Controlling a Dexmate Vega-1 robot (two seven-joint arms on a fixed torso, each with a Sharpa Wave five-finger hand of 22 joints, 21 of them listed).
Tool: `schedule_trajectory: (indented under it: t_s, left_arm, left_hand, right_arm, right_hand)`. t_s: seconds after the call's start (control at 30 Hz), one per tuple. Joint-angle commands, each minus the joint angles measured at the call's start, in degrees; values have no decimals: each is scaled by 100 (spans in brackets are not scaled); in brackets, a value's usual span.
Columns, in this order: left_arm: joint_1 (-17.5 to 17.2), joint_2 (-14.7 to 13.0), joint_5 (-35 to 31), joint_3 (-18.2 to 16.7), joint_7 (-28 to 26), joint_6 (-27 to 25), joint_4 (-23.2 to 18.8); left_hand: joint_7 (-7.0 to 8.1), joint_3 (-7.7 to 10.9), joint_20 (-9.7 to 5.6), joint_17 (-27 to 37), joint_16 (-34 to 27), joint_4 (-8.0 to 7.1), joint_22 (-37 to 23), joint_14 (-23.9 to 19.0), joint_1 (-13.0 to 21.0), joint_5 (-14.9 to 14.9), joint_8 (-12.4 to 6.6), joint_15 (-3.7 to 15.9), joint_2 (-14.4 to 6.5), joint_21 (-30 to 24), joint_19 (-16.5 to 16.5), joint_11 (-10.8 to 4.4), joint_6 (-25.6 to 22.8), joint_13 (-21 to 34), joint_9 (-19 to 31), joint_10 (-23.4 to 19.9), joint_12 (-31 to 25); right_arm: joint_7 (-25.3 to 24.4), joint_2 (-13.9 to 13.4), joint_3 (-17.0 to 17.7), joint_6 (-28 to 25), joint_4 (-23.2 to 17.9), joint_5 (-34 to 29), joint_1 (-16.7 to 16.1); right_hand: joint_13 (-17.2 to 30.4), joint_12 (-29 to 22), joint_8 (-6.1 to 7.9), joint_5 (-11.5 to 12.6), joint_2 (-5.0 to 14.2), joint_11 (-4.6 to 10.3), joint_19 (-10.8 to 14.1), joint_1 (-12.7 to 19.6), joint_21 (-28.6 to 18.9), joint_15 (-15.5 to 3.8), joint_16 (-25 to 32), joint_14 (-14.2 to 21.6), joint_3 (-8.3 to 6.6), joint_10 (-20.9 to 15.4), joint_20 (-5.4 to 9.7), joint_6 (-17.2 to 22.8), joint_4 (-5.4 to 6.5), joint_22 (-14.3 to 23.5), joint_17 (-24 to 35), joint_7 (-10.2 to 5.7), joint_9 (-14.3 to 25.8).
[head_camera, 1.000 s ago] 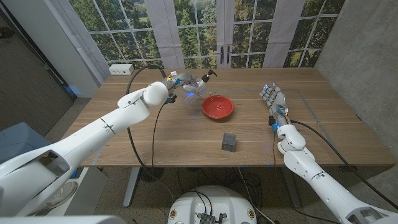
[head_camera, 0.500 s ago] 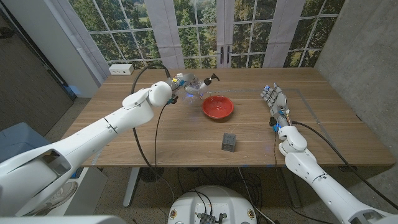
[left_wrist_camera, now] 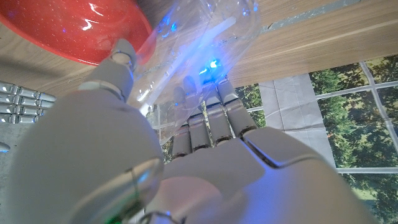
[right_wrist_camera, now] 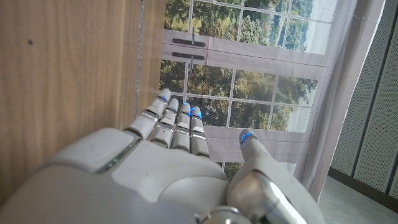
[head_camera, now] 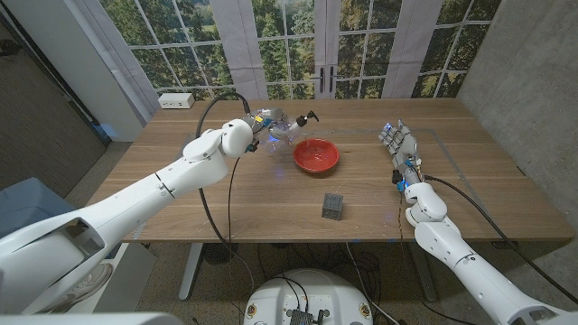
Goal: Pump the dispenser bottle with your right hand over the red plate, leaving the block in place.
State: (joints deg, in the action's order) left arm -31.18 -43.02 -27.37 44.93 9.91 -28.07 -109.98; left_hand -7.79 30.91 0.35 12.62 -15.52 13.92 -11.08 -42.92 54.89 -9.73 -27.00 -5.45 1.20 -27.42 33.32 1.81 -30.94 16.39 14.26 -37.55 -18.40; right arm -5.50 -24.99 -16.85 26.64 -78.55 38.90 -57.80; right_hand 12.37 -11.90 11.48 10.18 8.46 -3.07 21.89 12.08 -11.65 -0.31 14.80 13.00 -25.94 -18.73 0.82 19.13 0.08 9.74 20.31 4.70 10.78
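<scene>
Head view is showing the left robot hand [head_camera: 263, 120] gripping the clear dispenser bottle [head_camera: 287, 125], holding it tilted just off the red plate [head_camera: 316, 155] at the plate's ten o'clock, black pump [head_camera: 310, 115] pointing toward two o'clock. The right robot hand [head_camera: 398, 144] is waiting at the plate's three o'clock, well apart, fingers straight and holding nothing. The grey block [head_camera: 333, 206] is sitting on the worktop [head_camera: 452, 171] at the plate's six o'clock.
</scene>
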Motion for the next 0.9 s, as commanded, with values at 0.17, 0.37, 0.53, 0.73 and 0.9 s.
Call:
schedule_trajectory:
  t_s: [0.17, 0.37, 0.53, 0.73, 0.9]
  left_arm:
    - [-27, 44, -95, -39, 75, -15, 30]
    - [-23, 54, -35, -66, 76, 78, 82]
    - [-20, 58, -42, -68, 87, 76, 87]
    - [-16, 73, -61, -57, 95, 86, 77]
    - [-25, 80, -106, -35, 109, 55, 30]
  left_hand:
    - [1043, 484, -816, 28, -9, -472, -19, -1054, 1208, -31, -8, 1916, -1237, -44, 327, -1185, -1194, 32, 28, -1157, 3]
    - [1040, 482, -820, 29, -8, -470, -19, -1058, 1212, -31, -6, 1919, -1232, -53, 318, -1158, -1201, 40, 29, -1172, 2]
    - [1040, 480, -820, 30, -6, -469, -20, -1060, 1215, -31, -4, 1918, -1231, -62, 315, -1167, -1203, 47, 32, -1171, 6]
    - [1043, 478, -820, 30, -3, -470, -20, -1062, 1219, -32, 0, 1917, -1232, -72, 306, -1165, -1204, 56, 36, -1164, 15]
    - [1037, 478, -820, 31, -2, -473, -19, -1065, 1220, -32, 4, 1916, -1234, -83, 308, -1164, -1202, 63, 37, -1170, 17]
  right_arm:
    - [-132, -21, -21, 5, -53, -168, 36]
    - [-588, 20, 6, -46, -246, -424, 58]
    - [-690, -83, -4, -169, -354, -570, 83]
    - [-719, -142, -30, -141, -395, -753, 149]
    - [-788, -175, -44, -216, -510, -848, 204]
  right_hand:
    - [20, -19, 5, 5, 131, 25, 28, -4, 9, -12, 31, 28, 3, -55, 1, 55, -40, 20, 27, 5, 26]
    - [19, -17, 4, 7, 132, 28, 27, 11, 12, -9, 27, 23, -5, -51, 4, 52, -54, 20, 23, 0, 26]
    - [20, -16, 5, 9, 174, 35, 13, 13, 18, -7, 25, 9, -24, -47, 11, 56, -40, 21, 29, -3, 26]
    - [19, -11, 3, 6, 176, 24, 5, 13, 21, 5, 22, -3, -30, -36, -12, 50, -35, 21, 32, 9, 26]
    - [20, -12, -1, 4, 174, 9, 8, 20, 20, 17, 25, 4, -35, -38, -22, 42, -40, 21, 32, 2, 26]
